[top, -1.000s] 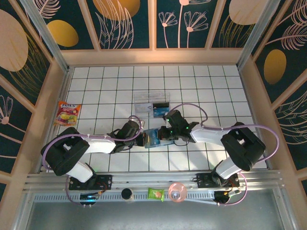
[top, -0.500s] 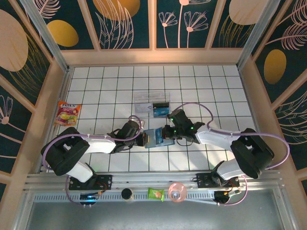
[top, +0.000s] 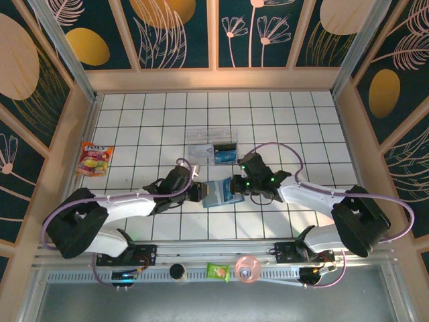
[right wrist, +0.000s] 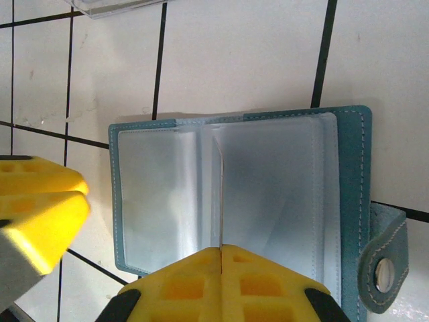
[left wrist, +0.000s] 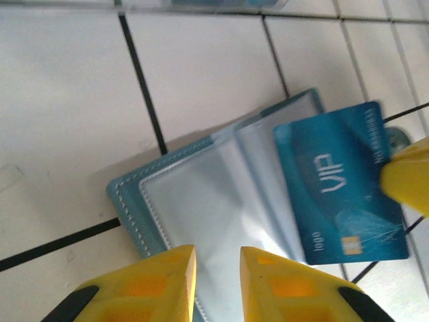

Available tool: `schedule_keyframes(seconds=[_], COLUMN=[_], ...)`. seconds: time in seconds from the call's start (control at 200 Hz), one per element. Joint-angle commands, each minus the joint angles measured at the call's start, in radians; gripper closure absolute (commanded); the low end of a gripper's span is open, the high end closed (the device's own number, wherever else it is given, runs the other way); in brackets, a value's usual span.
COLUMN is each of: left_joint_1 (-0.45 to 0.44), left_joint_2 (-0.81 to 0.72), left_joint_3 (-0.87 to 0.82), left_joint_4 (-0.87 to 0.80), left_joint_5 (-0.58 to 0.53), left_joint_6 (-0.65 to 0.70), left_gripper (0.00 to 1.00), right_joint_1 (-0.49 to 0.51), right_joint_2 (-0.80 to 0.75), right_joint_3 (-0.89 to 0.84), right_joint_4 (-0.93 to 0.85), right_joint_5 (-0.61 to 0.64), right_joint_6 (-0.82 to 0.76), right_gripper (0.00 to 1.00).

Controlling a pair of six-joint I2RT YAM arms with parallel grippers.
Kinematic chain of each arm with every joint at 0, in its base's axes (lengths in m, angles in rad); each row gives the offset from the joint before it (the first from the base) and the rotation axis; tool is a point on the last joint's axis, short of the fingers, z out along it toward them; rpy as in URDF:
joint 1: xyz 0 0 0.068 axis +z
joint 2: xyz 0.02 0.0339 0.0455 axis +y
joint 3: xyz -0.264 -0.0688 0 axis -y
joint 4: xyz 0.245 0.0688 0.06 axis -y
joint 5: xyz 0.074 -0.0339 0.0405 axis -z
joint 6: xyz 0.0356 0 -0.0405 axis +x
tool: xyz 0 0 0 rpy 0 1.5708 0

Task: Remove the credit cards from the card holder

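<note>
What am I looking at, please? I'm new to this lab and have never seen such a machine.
It is two robot arms fixed at the near edge of a tiled table, each ending in a two-finger gripper with yellow fingers. The wide picture looks down from above; the other two come from cameras on each arm's wrist. In the middle lies an open teal card holder with clear sleeves. The right gripper is shut and seems to pinch a blue card above the holder's side. The left gripper, slightly open, hovers at the holder's other edge. Beyond it sits a clear tray; a snack packet lies far left.
</note>
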Motion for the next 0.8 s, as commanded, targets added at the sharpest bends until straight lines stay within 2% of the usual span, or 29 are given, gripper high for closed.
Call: schedule_keyframes(seconds=[0.0,0.16,0.485,0.626,0.796], left_joint_1=[0.019,0.021,0.021,0.019,0.019], left_joint_2=[-0.027,0.035,0.165,0.175,0.179], left_joint_3=[0.009,0.017,0.05,0.05,0.048], left_joint_4=[-0.014,0.021,0.028,0.031,0.032], left_joint_5=[-0.011,0.048,0.087,0.091,0.095], left_joint_6=[-0.001,0.006,0.05,0.052,0.054], left_gripper=[0.74,0.74,0.83,0.85,0.86], right_joint_1=[0.007,0.026,0.053,0.051,0.049], right_joint_2=[0.016,0.071,0.134,0.14,0.153], right_joint_3=[0.045,0.076,0.08,0.073,0.069], right_joint_4=[-0.028,-0.046,-0.026,-0.004,0.012], right_joint_5=[0.009,0.007,-0.009,-0.024,-0.038], right_joint_6=[-0.033,-0.054,-0.055,-0.05,-0.047], right_gripper=[1.0,1.0,1.0,0.88,0.83])
